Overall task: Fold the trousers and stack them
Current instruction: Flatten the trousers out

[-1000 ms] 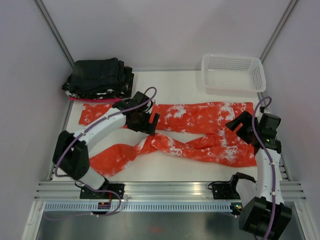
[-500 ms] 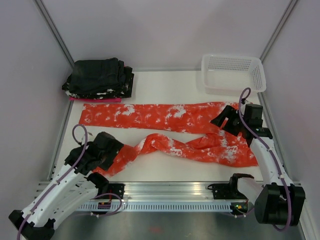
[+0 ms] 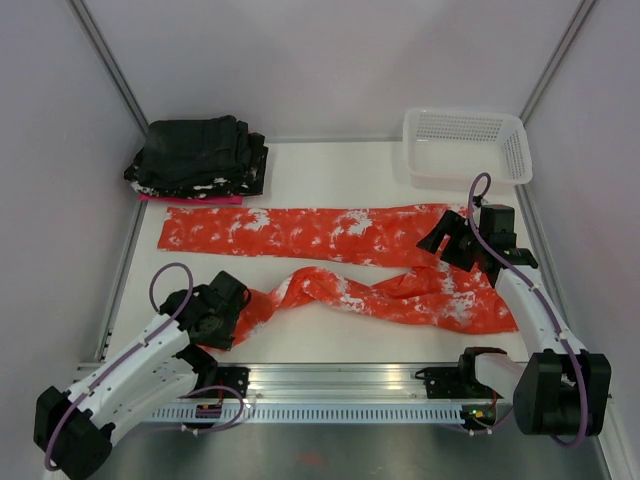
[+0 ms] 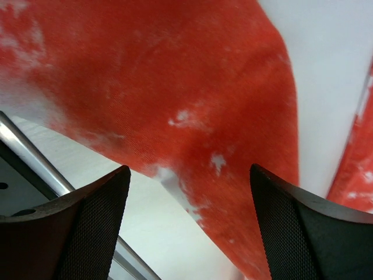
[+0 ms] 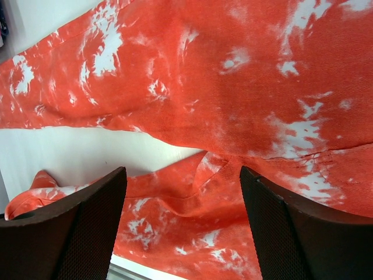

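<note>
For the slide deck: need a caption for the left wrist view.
Left gripper, open, above a leg end of the orange-red trousers.

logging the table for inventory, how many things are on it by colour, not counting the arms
Orange-red: 1, the orange-red white-splotched fabric trousers
Black: 1, the black folded garment pile; the pieces in it cannot be counted
Pink: 1, the pink folded cloth under that pile
White: 1, the white plastic mesh basket
Total: 4
</note>
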Robot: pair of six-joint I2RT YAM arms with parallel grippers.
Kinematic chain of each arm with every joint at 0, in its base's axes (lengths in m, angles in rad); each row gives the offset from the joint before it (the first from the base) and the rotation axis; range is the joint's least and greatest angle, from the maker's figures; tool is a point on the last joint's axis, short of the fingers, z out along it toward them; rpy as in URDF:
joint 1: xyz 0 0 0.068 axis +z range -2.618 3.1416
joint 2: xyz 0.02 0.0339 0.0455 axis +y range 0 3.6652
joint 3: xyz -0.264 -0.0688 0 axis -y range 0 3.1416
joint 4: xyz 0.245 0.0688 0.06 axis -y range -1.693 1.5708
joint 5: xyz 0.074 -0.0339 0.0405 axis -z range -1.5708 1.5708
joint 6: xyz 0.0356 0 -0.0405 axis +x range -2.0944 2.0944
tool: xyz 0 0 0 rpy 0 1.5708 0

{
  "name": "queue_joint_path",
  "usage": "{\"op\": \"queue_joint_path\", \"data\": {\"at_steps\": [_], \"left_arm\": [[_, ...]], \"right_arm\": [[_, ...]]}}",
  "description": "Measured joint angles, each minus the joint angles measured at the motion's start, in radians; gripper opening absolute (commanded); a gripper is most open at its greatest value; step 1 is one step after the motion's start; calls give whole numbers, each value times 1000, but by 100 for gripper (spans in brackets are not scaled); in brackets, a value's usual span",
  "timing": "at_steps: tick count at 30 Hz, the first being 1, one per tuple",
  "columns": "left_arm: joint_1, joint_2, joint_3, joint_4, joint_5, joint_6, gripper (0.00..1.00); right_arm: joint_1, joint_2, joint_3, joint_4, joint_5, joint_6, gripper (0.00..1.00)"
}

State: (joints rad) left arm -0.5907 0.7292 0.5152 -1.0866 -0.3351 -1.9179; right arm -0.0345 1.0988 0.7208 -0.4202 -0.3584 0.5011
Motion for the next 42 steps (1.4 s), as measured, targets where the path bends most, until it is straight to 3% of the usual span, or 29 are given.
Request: {"op": "queue_joint_path", "data": {"at_steps": [11,21,24,29,30,31,32,38,42], "left_arm": [[0,283,103,-161,-31,-34,82],[0,314,32,-67,-2,-39,77],[0,334,-2,-31,2,-41,69],[0,372,-1,-6,-8,-42,42],[0,375,0,-3,-10,-42,34],[0,378,2,-2,-12,-42,15],[0,379,2,1,-15,-47,7],[0,371,28,-42,-58,-45,2],[0,302,130,-151,-185,-45,2]], "right_arm": [[0,25,1,1,44,16,85],[0,31,11,-14,77,22,85],[0,34,16,-14,80,22,85],[0,34,16,-17,90,22,85],[0,34,17,-21,93,22,85],[0,34,17,-21,95,22,85],[0,34,17,-22,98,22,85],[0,34,17,-32,110,18,85],[0,34,17,-37,117,18,85]]}}
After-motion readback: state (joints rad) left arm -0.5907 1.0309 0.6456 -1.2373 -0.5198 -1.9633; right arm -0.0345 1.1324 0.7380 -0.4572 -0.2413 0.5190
